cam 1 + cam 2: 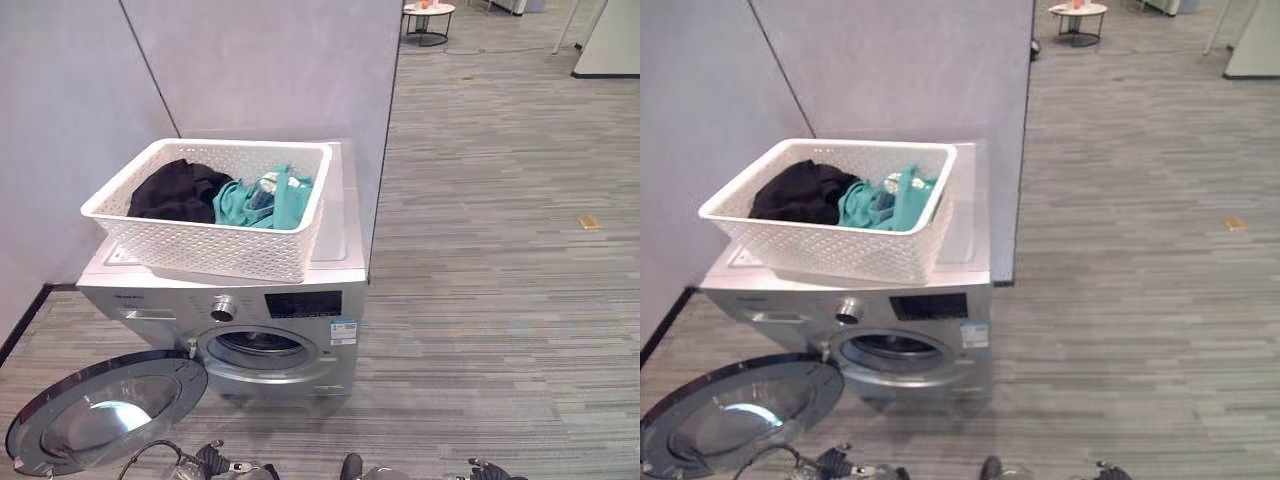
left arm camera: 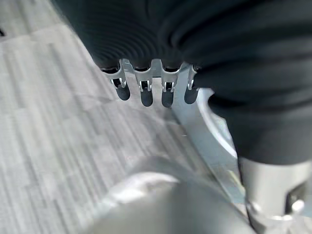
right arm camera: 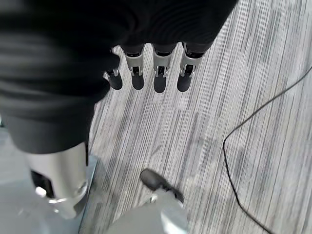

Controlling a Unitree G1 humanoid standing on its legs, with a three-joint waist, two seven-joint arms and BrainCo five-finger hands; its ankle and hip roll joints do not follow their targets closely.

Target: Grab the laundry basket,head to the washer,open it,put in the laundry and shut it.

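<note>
laundry basket (image 1: pixel 215 215) sits atop the washer (image 1: pixel 290 300), clothes (image 1: pixel 262 198) still inside; door (image 1: pixel 105 410) swung open. both hands, left (image 2: pixel 146 90) and right (image 3: pixel 146 78), hang low with relaxed fingers, empty. loading and shutting remain.

Two eye views from up high on the head, looking down and forward at the washer (image 1: pixel 240 300), the basket (image 1: pixel 215 205) on top and the open round door (image 1: pixel 100 410) — almost the same scene, seen from spots just side by side. Left wrist view very close along the left hand (image 2: pixel 151 85), down at the floor (image 2: pixel 53 126). Right wrist view the same along the right hand (image 3: pixel 151 70) — striped floor below.
</note>
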